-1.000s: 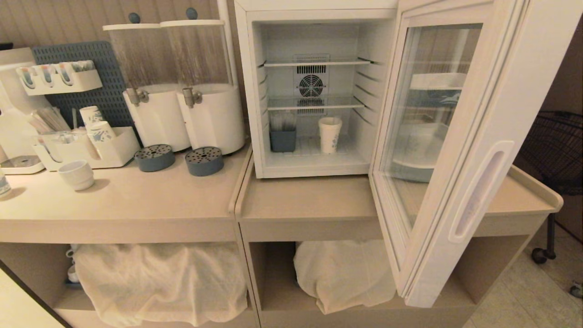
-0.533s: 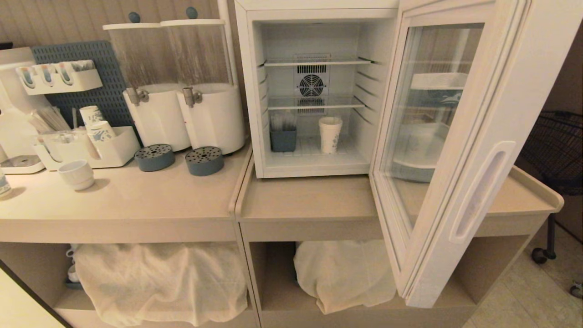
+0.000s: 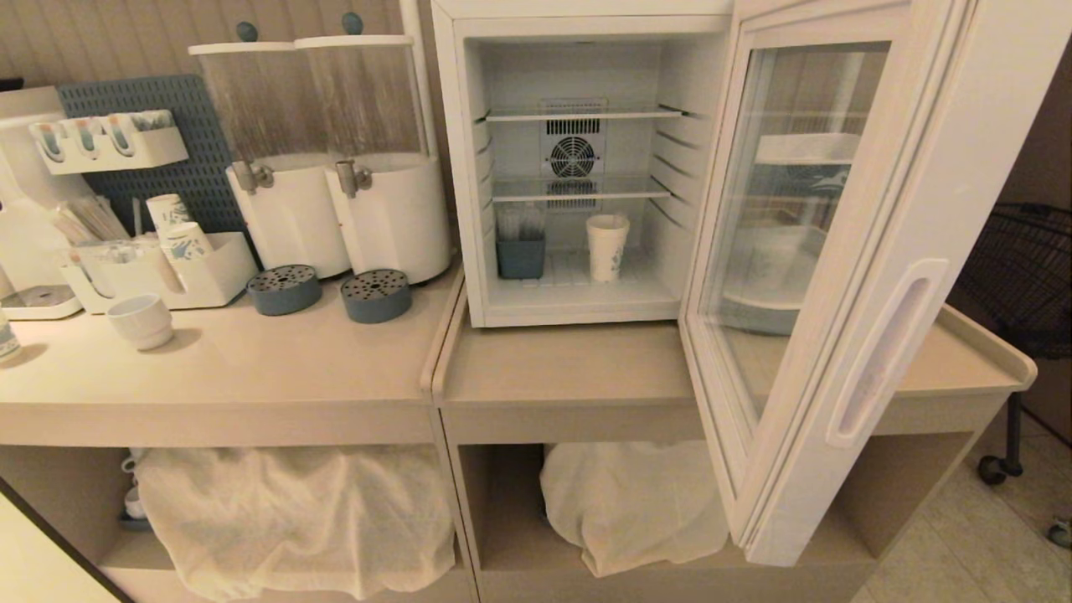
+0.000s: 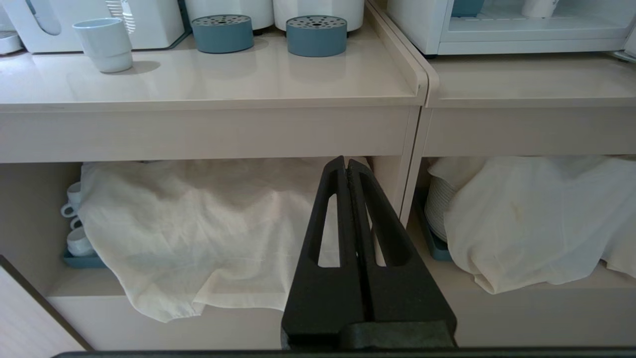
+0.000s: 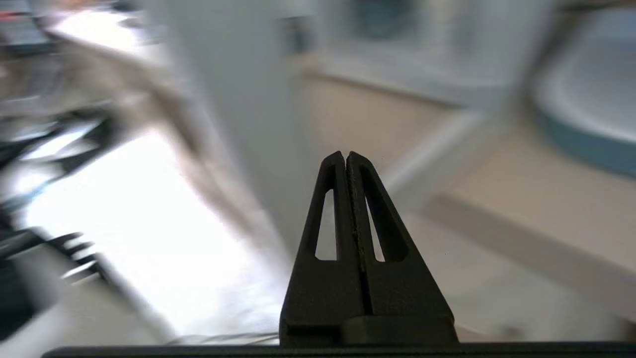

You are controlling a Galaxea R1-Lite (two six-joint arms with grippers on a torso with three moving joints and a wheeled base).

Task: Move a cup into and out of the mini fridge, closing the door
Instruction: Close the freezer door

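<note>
- White mini fridge (image 3: 578, 25) stands on the right-hand tabletop (image 3: 561, 368), its door (image 3: 846, 276) swung wide toward the camera, hinged on the right side of the head view.
- Glass pane of the door shows reflections; long recessed handle slot (image 3: 875, 360) faces outward on the pale frame.
- Cup (image 3: 606, 247) sits upright on the fridge floor, right of centre, below the two wire shelves and the rear fan (image 3: 573, 157).
- Grey-blue holder (image 3: 520, 255) stands on the same floor to the cup's left, apart from it.
- Left tabletop (image 3: 218, 368) carries two white drink dispensers (image 3: 335, 159), two round blue drip trays (image 3: 375, 296), a squat white mug (image 3: 141, 321) and a white organiser with patterned paper cups (image 3: 180, 234).
- White cloths (image 3: 293, 511) drape over the open shelves below both tabletops.
- Neither arm shows in the head view.
- Left end effector (image 4: 347, 166): fingers pressed together, holding nothing, low in front of the left cabinet, pointing at the draped cloth under the tabletop edge.
- Right end effector (image 5: 346, 156): fingers pressed together, holding nothing. Background in its wrist view is smeared; a tall pale panel and beige surface lie ahead, which parts I cannot tell.
</note>
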